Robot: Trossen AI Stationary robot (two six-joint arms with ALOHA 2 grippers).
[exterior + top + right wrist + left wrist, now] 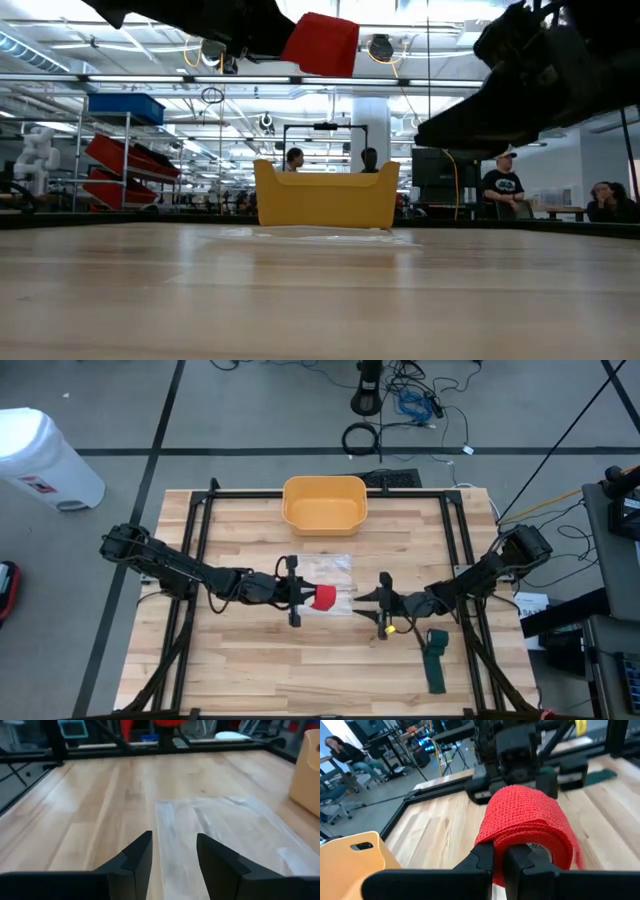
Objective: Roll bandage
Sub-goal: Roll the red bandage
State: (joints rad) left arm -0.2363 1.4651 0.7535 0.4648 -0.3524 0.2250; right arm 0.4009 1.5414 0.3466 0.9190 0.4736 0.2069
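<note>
Left end effector [300, 595] pinches the red bandage roll [324, 597]; right end effector [384, 601] spread, empty

- light wood table [250, 660], black frame rails along its edges
- yellow bin [324, 503] on it at the far edge, centre
- clear plastic sheet [330, 573] flat, just in front of bin
- dark green strip [435, 658] well off bin, near-right area

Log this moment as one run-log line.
left gripper: shut on red bandage roll, lifted | right gripper: open, empty, facing roll | clear plastic bag: flat on table
</note>
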